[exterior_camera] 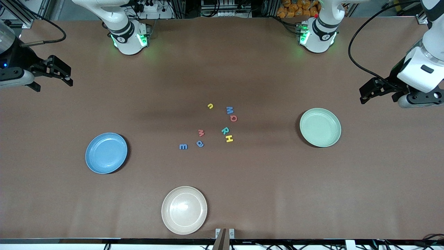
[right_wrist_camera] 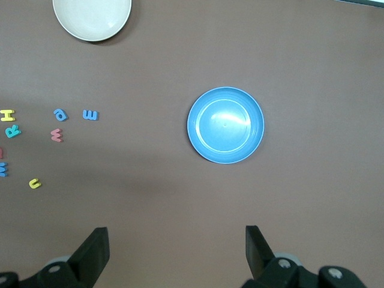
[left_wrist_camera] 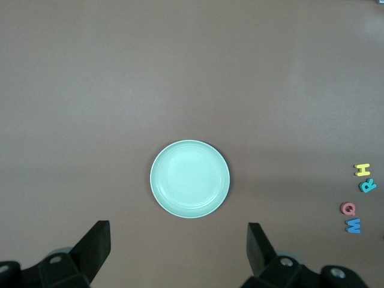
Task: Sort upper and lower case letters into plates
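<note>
1. Mid-tabletop lie toy letters: blue M, red Q, teal R, yellow H.
2. Beside these: yellow c, red w, blue a, blue m.

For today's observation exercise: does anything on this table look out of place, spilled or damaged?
Only the cream plate seems odd: a third, empty plate nearest the front camera. The letters lie loose mid-table, unsorted.

Brown matte table filling the view, evenly lit from above, with soft shadows across its middle; metal framing, cabling and orange clutter along the top edge.
</note>
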